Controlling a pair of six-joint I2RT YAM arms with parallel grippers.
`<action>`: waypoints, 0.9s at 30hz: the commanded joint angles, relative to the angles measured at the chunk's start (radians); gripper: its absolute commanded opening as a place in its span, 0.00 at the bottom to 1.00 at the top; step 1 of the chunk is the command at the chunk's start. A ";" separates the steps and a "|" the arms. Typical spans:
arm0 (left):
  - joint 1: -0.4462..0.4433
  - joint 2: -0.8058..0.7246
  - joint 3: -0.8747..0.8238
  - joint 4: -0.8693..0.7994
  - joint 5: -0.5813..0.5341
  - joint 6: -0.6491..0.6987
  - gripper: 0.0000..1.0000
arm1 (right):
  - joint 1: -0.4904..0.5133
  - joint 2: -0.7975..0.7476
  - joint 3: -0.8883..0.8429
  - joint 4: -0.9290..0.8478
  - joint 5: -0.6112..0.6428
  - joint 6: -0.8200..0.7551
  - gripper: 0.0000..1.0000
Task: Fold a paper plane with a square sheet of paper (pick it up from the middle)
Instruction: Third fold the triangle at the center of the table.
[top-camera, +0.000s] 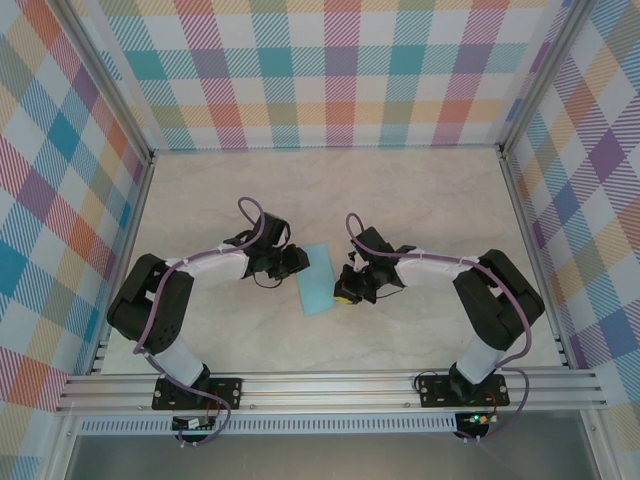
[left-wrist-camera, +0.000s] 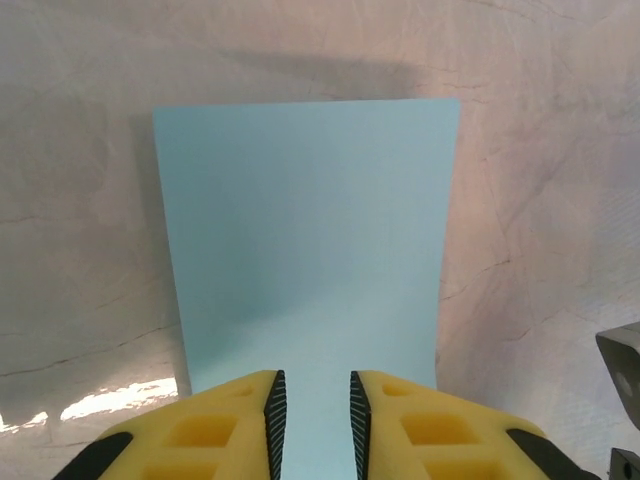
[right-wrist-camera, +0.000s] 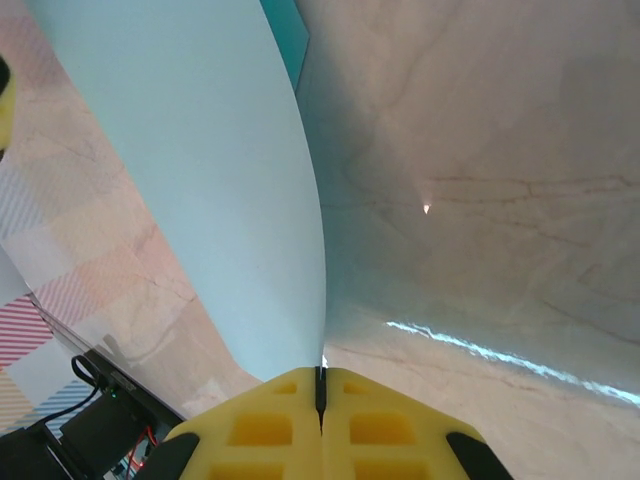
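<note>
Near edge, overhead view: I see the aluminium rail (top-camera: 330, 385) carrying both arm bases; each arm bends inward toward the middle of the table (top-camera: 420, 200).

Left gripper (top-camera: 296, 262): in its own wrist view, the left gripper (left-wrist-camera: 312, 410) shows two yellow fingers (left-wrist-camera: 225, 425) standing a narrow gap apart, so I read the claw as slightly open; the near edge of the square sheet of paper (left-wrist-camera: 305, 240) runs beneath that gap; whether the pads touch the paper I cannot tell.

Right gripper (top-camera: 347, 292): in its wrist view, the right gripper (right-wrist-camera: 321, 385) has its yellow fingers pressed together with no gap; the claw is closed on the edge of the sheet (right-wrist-camera: 200, 180), which rises from the seam and curves away to the left, lifted off the table (right-wrist-camera: 480, 150) on that side.

The sheet (top-camera: 318, 280), overhead view: light blue, lying between the two grippers near the table's centre; it appears as a narrow strip with its long axis running near to far, slightly tilted; the left gripper is just beside its far left part, the right gripper at its near right corner.

Beyond: pale marbled table surface (left-wrist-camera: 540, 150), bare around the sheet; checked walls (top-camera: 330, 70) enclose the far end and both sides.
</note>
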 joint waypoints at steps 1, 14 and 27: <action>0.012 0.016 -0.022 0.018 0.014 0.004 0.25 | 0.004 -0.023 0.023 -0.038 -0.022 -0.024 0.00; 0.014 0.078 -0.008 -0.013 -0.035 0.014 0.21 | 0.006 -0.046 -0.008 0.032 -0.017 0.043 0.15; 0.012 0.097 -0.010 -0.015 -0.041 0.014 0.18 | 0.006 -0.032 0.006 0.140 -0.062 0.063 0.01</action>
